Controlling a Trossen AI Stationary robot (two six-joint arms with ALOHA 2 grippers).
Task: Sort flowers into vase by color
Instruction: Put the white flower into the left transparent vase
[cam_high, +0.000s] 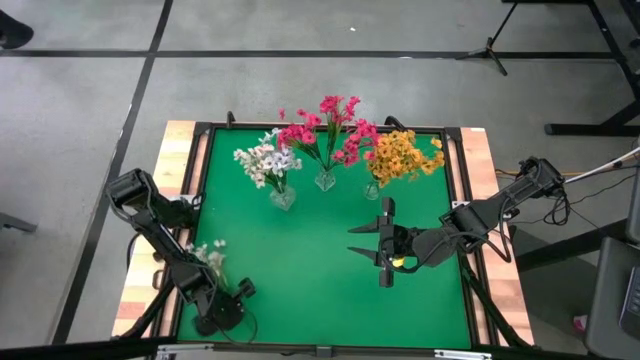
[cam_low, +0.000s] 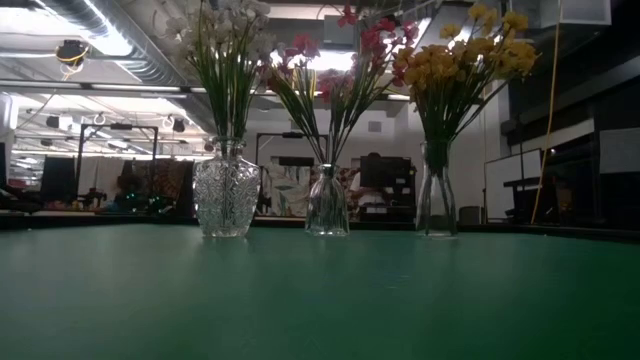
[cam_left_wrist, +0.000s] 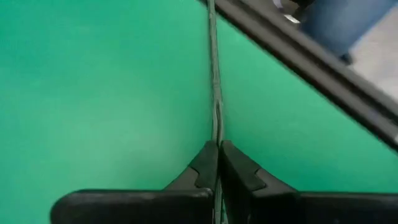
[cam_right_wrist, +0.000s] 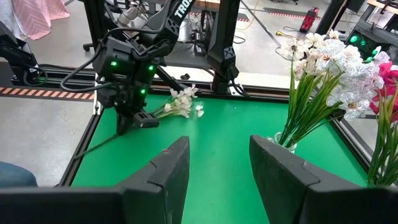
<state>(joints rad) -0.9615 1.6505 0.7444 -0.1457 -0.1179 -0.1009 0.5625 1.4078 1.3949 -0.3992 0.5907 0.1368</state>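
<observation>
Left gripper (cam_left_wrist: 217, 163) pinched tight on a white sprig's stem (cam_left_wrist: 214, 81), near table corner. Right gripper (cam_right_wrist: 219, 163) partly open, holding nothing, mid-table.

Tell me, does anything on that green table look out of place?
Mostly tidy: three vases stand upright, sorted by color. One white sprig isn't in its vase; the left gripper holds it by the stem at the table's edge.

From overhead we look straight down; low, we face level across the table (cam_high: 300, 280); wrist cameras sit close, sharing its green mat
</observation>
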